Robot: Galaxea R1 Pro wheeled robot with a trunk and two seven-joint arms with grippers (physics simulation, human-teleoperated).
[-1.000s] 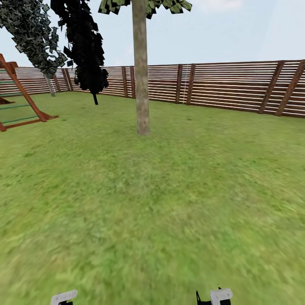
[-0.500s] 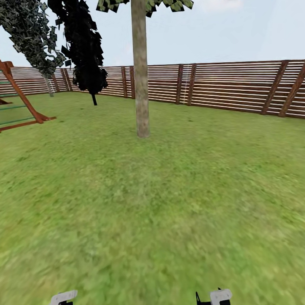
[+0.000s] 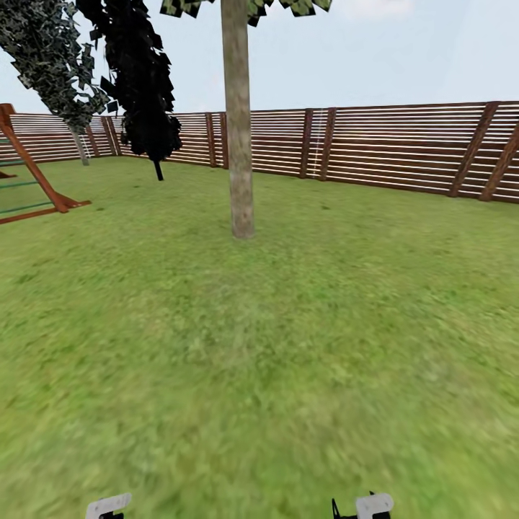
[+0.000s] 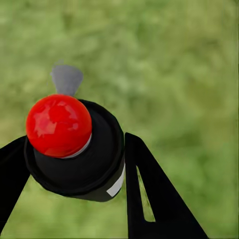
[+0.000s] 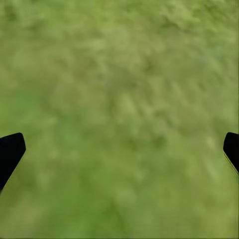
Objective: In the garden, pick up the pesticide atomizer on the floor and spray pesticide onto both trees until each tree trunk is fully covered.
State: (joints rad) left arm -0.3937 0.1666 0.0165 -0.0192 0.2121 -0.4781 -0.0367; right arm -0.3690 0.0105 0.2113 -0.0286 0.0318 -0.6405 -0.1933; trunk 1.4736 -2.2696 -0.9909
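- Left wrist view carries the pesticide atomizer (image 4: 74,149): a black round body with a red ball on top and a small grey nozzle tip beyond it. The left gripper (image 4: 74,169) has its two black fingers (image 4: 149,194) pressed against the body on either side, so it is clamped on the atomizer, likely carried low over the grass while the robot drives.
- Head view, going from the left edge of the lawn (image 3: 288,375): a reddish wooden play frame (image 3: 36,180) stands at the far left. Behind it are a speckled dark leaning tree (image 3: 54,61) and a near-black cone-shaped tree (image 3: 140,79), both near the slatted fence (image 3: 375,144).
- Next along, the pale mottled tree trunk (image 3: 239,130) rises straight ahead, well apart from the robot, with green leaf flakes at the top edge. No spray specks show on it, so I judge spraying has not begun here.
- At the lawn's near edge two white arm parts peek in, the left one (image 3: 108,506) and the right one (image 3: 373,504).
- Right wrist view: the right gripper (image 5: 119,149) has its dark fingertips (image 5: 10,152) wide apart with only blurred grass between, holding nothing.
- Against a second ago, the trunk base sits slightly lower and the play frame has slid leftward; I read this as the camera rolling forward toward the tree.
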